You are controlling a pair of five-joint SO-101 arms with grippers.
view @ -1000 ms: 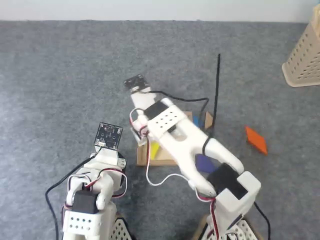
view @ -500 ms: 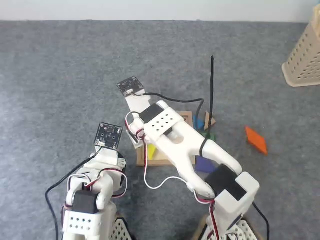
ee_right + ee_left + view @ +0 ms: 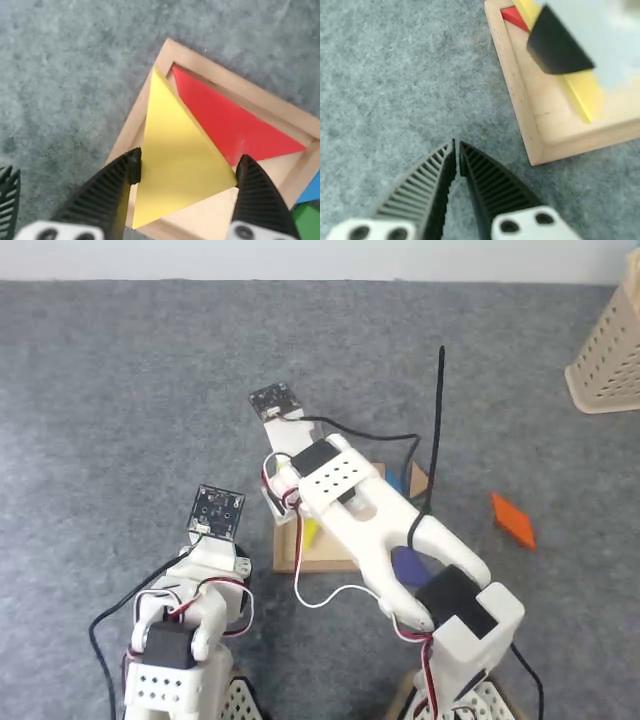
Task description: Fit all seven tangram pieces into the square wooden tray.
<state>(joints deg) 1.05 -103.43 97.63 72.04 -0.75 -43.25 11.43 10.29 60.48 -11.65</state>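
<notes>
The square wooden tray (image 3: 286,558) lies on the grey carpet (image 3: 120,390) near the middle of the scene, partly under the right arm (image 3: 380,520), which stretches over it from the near right; the left arm (image 3: 190,620) stands at the near left, just left of the tray.

In the right wrist view the right gripper (image 3: 187,167) hangs over the tray's corner; its fingers stand wide, with the yellow triangle (image 3: 172,145) between them and a tip against each side of it, so it holds that piece. The yellow triangle is not seated flat; one of its points overlaps the tray's rim (image 3: 210,72). The red triangle (image 3: 225,127) lies flat inside the tray, touching the yellow one along one edge; a blue piece (image 3: 312,187) and a green piece (image 3: 307,220) show at the picture's border beyond it.

In the left wrist view the left gripper (image 3: 456,145) hovers over bare carpet just beside the tray's corner (image 3: 515,90); its fingers are pressed together with nothing between them.

In the high view an orange piece (image 3: 512,519) lies on the carpet well to the right of the tray; a dark purple piece (image 3: 408,562) shows beneath the right arm by the tray's near right corner, and whether it sits inside cannot be told; a beige perforated basket (image 3: 610,350) stands at the far right.
</notes>
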